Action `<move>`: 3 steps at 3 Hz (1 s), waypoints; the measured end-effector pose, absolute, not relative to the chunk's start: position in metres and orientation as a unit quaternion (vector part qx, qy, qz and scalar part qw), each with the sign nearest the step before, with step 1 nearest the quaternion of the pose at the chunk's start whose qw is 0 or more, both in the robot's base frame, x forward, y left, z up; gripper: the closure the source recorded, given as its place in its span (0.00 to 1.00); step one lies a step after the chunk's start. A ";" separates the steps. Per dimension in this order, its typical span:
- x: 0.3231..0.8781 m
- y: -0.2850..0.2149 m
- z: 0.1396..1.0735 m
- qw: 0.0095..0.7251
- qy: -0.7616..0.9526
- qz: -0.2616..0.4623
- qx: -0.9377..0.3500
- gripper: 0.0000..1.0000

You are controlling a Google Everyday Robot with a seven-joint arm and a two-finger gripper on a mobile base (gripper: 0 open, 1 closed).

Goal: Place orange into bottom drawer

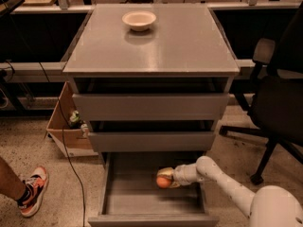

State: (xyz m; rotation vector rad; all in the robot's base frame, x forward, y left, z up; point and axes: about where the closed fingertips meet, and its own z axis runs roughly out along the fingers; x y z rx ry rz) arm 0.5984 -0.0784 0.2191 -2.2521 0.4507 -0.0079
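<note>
Camera view looks down over the grey cabinet, whose flat counter (156,46) carries only a cream bowl (139,19) near its back edge, a little toward the back-left corner and well apart from the work. Below the counter's front edge the two upper drawers (151,106) sit pushed in, while the bottom drawer (118,193) is pulled out past that edge, so its shallow tray lies open from above. The white arm (222,183) reaches in low from the side of the front-right corner, staying under the closed drawer fronts so that it clears them. At its tip the gripper (164,178) is inside the tray, roughly below the middle of the front edge and slightly toward the right, with its fingers clasped around the orange (162,183). The fruit looks held just above or at the tray floor; which of the two cannot be told. Holding it low and well inside the walls makes sense, since a round, smooth fruit let go from height would likely roll or bounce. By my judgement the carry is nearly done and letting go is what remains. A person's sneaker (33,190) and a cardboard box (61,126) lie off the left edge, an office chair (279,98) off the right.
</note>
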 end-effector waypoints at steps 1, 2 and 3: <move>0.603 -0.079 0.191 0.413 0.176 -0.003 -0.893 0.97; 0.605 -0.081 0.171 0.419 0.164 0.001 -0.893 0.81; 0.609 -0.085 0.171 0.418 0.164 -0.003 -0.893 0.57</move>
